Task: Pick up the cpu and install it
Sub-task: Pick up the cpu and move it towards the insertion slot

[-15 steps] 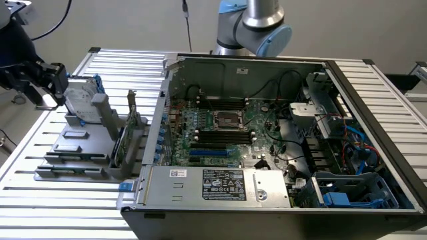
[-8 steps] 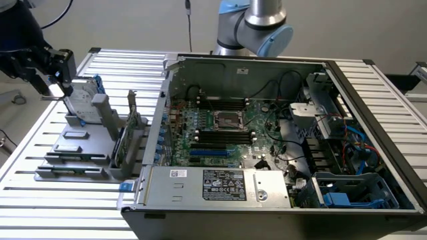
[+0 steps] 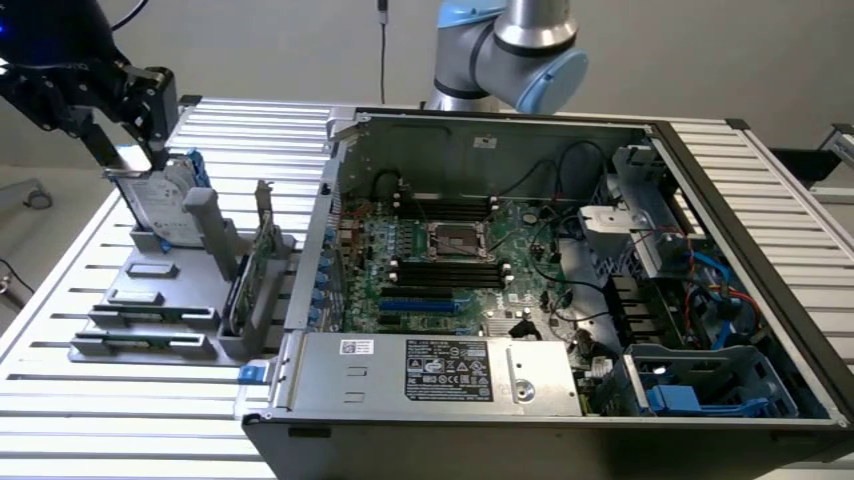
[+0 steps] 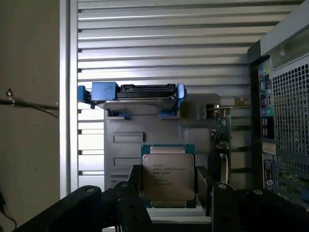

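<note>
We see the gripper (image 4: 169,191) clamped on two opposite edges of the cpu (image 4: 168,175), held above the parts rack (image 3: 147,300). The socket (image 3: 451,240) lies well apart from it, inside the open case toward the exterior view's right.

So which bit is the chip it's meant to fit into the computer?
Start at the open computer case, then find the grey parts rack on the exterior view's left of it. In the wrist view the cpu shows over that rack, near the hard drive: a small flat square with a printed silver-grey top, far smaller than the blue-bracketed drive.
</note>
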You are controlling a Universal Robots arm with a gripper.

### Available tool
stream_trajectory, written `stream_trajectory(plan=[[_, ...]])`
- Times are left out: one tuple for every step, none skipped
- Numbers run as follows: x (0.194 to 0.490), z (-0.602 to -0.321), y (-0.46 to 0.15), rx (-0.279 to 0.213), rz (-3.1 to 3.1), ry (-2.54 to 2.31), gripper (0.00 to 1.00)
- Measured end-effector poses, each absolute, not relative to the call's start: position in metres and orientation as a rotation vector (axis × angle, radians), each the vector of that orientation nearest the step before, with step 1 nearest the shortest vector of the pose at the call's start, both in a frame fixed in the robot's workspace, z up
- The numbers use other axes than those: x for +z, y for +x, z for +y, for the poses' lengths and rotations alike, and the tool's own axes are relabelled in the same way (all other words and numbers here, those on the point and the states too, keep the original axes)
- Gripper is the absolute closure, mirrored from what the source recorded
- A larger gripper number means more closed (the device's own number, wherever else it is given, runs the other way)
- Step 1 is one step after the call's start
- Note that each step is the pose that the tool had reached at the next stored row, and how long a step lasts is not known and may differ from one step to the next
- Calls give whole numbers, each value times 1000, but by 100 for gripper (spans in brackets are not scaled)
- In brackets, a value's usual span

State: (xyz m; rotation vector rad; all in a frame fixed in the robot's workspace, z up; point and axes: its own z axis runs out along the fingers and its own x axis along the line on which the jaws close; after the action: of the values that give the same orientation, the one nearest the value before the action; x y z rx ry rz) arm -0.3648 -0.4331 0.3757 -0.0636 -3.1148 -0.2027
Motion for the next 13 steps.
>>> stream_trajectory(plan=[[379, -433, -361, -203, -3115, -64, 45], [382, -433, -357, -203, -3115, -64, 45], [385, -433, -352, -203, -3115, -63, 45], [388, -432, -348, -203, -3115, -63, 45], [391, -432, -343, -203, -3115, -63, 45], [394, -432, -339, -203, -3115, -63, 45], [396, -432, -335, -203, -3115, -64, 45], [399, -432, -330, -203, -3115, -64, 45], [401, -431, -326, -203, -3115, -63, 45], [403, -431, -321, -204, -3115, -63, 45], [404, -431, -317, -203, -3115, -63, 45], [405, -430, -313, -203, -3115, -63, 45], [405, -430, -309, -203, -3115, -63, 45]])
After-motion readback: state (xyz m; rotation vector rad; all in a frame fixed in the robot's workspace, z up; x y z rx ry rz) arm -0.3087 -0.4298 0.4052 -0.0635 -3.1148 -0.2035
